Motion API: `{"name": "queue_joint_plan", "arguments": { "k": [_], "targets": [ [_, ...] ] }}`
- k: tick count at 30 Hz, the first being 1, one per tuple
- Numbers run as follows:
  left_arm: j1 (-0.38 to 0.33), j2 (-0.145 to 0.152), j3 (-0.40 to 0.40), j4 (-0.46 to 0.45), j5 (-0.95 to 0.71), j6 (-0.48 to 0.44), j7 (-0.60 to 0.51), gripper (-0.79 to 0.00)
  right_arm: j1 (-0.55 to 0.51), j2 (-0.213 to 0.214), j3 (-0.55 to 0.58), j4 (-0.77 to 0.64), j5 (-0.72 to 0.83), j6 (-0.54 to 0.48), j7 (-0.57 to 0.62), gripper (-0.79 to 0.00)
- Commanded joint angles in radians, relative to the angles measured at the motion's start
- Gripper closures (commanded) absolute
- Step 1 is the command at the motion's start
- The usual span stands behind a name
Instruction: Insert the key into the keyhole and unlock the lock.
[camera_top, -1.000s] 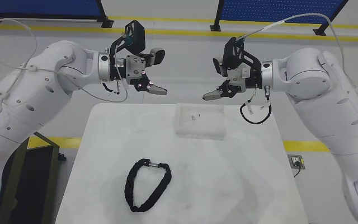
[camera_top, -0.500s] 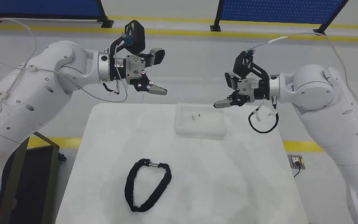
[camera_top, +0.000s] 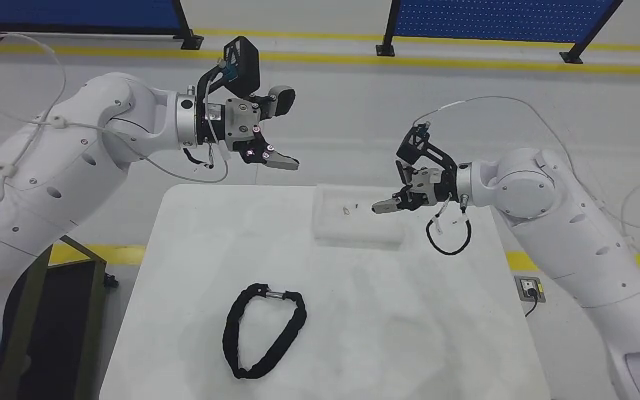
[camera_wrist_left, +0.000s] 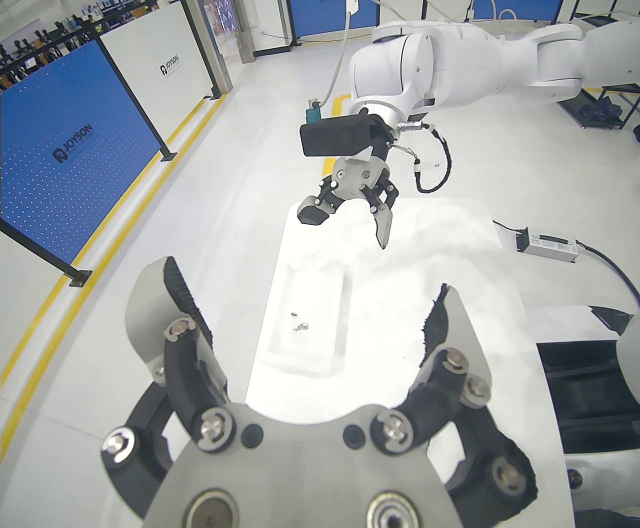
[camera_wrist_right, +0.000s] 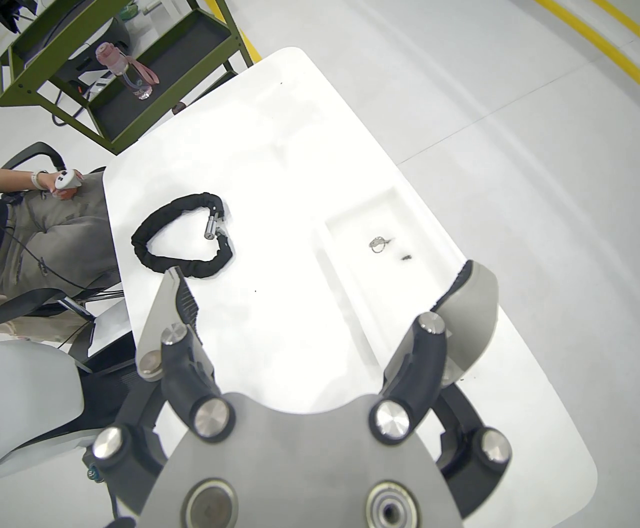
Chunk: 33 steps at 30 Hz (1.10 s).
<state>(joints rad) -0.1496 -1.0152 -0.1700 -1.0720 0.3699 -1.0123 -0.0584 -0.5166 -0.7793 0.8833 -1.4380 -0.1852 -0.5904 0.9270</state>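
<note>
The left gripper (camera_wrist_left: 305, 280) and the right gripper (camera_wrist_right: 320, 272) both have their fingers spread wide and hold nothing. The right gripper hangs over the tray (camera_top: 330, 236), where the key (camera_wrist_right: 379, 243) lies. The lock (camera_top: 232, 335) lies on the worktop (camera_top: 420, 320).

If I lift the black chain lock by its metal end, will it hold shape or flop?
Probably floppy: the black chain lock lies in a loose, uneven loop, so the rest should sag and drag. Its fabric sleeve likely grips pads well; the small metal end looks smoother and may slip.
</note>
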Motion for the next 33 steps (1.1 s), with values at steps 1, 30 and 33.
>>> {"name": "queue_joint_plan", "arguments": {
  "k": [1,30,33],
  "targets": [
    [0.000,0.000,0.000,0.000,0.000,0.000,0.000,-0.785,0.000,0.000,0.000,0.000,0.000,0.000,0.000,-0.785],
    [0.000,0.000,0.000,0.000,0.000,0.000,0.000,-0.785,0.136,-0.217,-0.322,0.341,0.041,0.234,-0.139,-0.785],
    [0.000,0.000,0.000,0.000,0.000,0.000,0.000,-0.785,0.157,-0.255,-0.355,0.382,0.038,0.295,-0.150,-0.785]
  ]
}}
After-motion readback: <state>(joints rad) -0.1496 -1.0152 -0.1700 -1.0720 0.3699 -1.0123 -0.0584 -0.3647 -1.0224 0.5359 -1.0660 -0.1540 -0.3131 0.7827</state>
